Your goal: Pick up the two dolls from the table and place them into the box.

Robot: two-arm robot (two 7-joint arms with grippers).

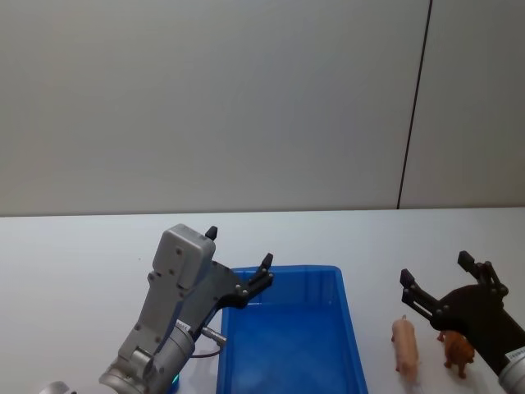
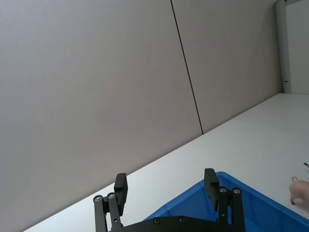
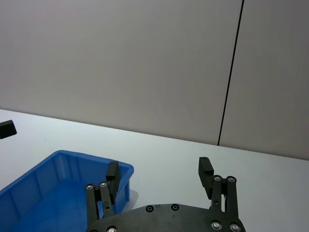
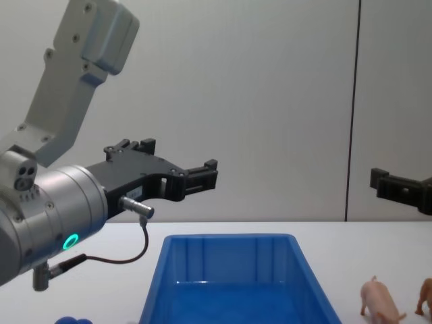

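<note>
**Both pincers spread and empty; the dolls wait on the table, right of the box**

You have nothing in hand yet. The right gripper (image 1: 435, 268) hangs in the air over the right side of the table (image 1: 82, 254). Its two black fingers are spread wide with nothing between them, and the two dolls stand on the tabletop below it. That makes it the sensible arm for them. The pink pig (image 1: 404, 343) stands near the right wall of the box (image 1: 283, 269). The reddish-brown animal (image 1: 458, 350) is just beside the pig on the side away from the box, partly behind your right arm in the head view. Neither doll touches the box.

The left gripper (image 1: 239, 248) hovers high over the box's far left corner, likewise spread and empty. My reading is that it sits idle there.

The box is bright blue, smooth plastic, with a rim and walls that slope in toward the floor. What you can see of its inside holds nothing. A doll let go above it should slide down to the floor.

The dolls look like hard moulded figures, rounded in the body and thin in the legs, so I judge the body the better place to pinch. They are small against your finger spread and stand so close together that closing on one may nudge the other. The table is plain matt white.
</note>
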